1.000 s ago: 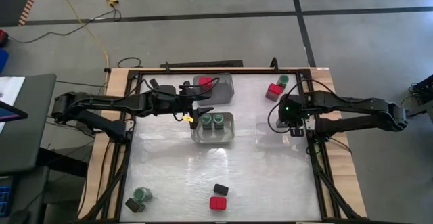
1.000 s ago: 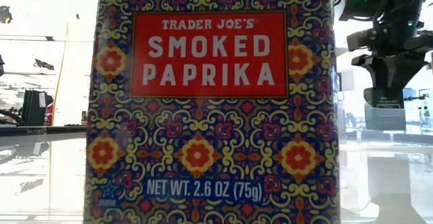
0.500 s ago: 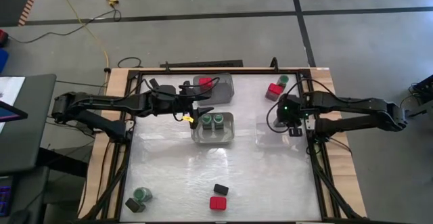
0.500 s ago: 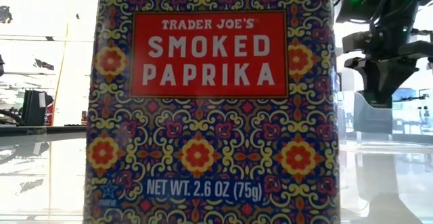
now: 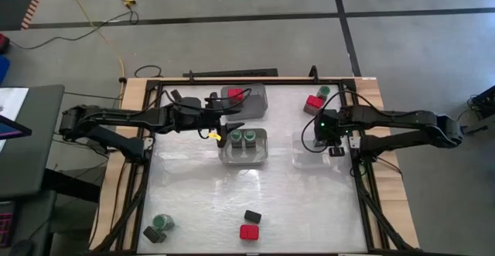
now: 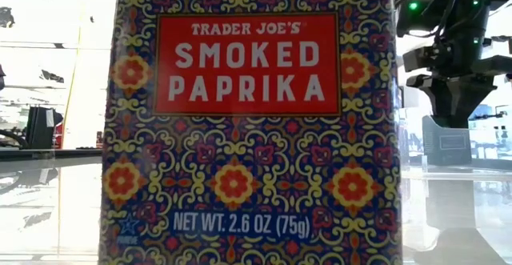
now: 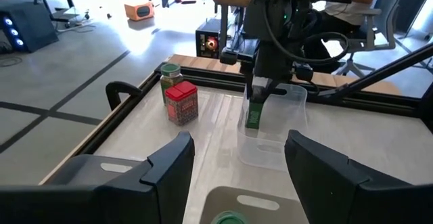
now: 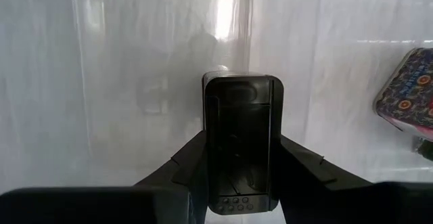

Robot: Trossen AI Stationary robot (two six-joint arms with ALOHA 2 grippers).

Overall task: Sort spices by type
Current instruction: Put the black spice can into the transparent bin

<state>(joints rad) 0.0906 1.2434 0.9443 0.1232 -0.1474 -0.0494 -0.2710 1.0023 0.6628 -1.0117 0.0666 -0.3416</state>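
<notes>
Holding a dark tin upright, your right pincer hangs directly over the clear bin; left pincer sits released.

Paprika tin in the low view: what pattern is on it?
The paprika tin has an ornate red, yellow and blue floral pattern with a red label; low view.

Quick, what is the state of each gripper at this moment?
Left gripper: open, holding nothing, beside the bin with green-lidded jars.
Right gripper: closed on a dark tin, over the empty clear bin.
</notes>
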